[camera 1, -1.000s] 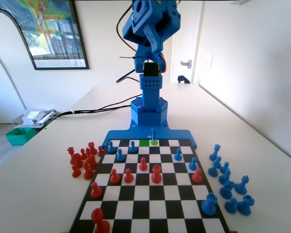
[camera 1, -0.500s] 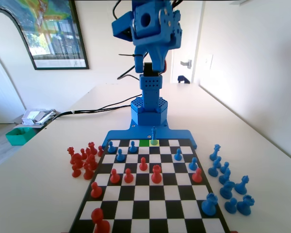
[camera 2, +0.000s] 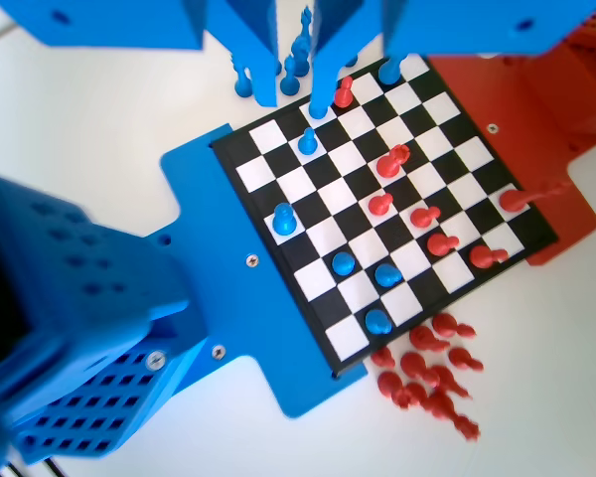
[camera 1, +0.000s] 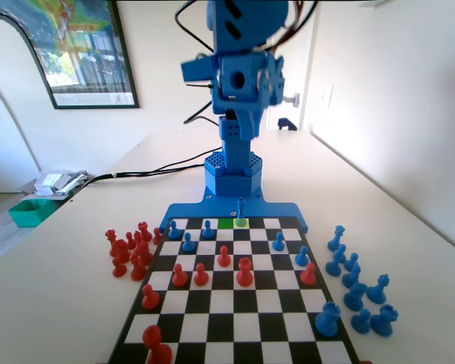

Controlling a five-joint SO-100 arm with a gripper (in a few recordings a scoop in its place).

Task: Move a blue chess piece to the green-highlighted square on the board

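The slim, tall blue chess piece (camera 1: 241, 211) stands on the pale yellow-green square in the board's far row, right beside the green-highlighted square (camera 1: 226, 223), which is bare. In the wrist view the same piece (camera 2: 283, 217) stands in the row nearest the arm's base. My gripper (camera 2: 292, 104) hangs high above the board (camera 2: 447, 129), open, with nothing between its jaws. In the fixed view the arm's head (camera 1: 239, 80) is blurred, well above the far rim of the board (camera 1: 136, 315).
Several blue pawns (camera 1: 188, 243) and red pieces (camera 1: 245, 271) stand on the board. Off it, a cluster of red pieces (camera 1: 129, 250) lies left and several blue pieces (camera 1: 356, 288) right. Cables and a green tray (camera 1: 30, 212) sit at the far left.
The arm's head has dropped and turned towards the board and is now blurred by motion. No piece has moved.
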